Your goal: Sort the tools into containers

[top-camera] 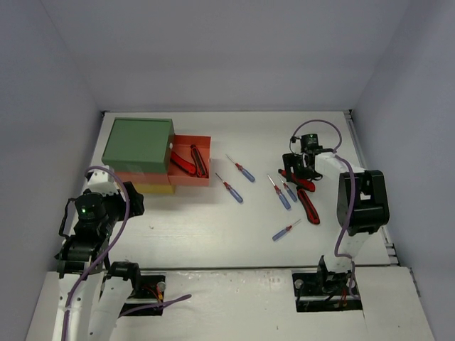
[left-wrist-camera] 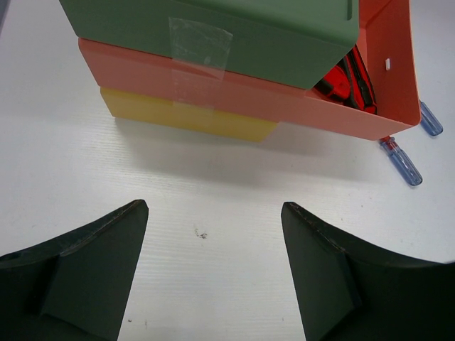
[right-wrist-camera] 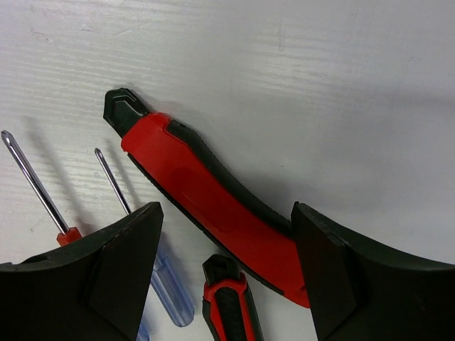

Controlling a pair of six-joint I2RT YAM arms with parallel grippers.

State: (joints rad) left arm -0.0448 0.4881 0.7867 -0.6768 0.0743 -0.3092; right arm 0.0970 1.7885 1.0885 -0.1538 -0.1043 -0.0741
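Tools loose on the white worktop, right of the green-topped cabinet. Nearest, one blue-handled screwdriver, well right of the cabinet. Behind it a red-and-black knife. Left claw just in front of the cabinet, spread wide, gripping nothing. Further back, four more screwdrivers between knife and cabinet. Right claw far right of the cabinet, spread wide astride a second knife, contact unclear. Farthest, orange drawer pulled out rightward from the cabinet, red knives inside.
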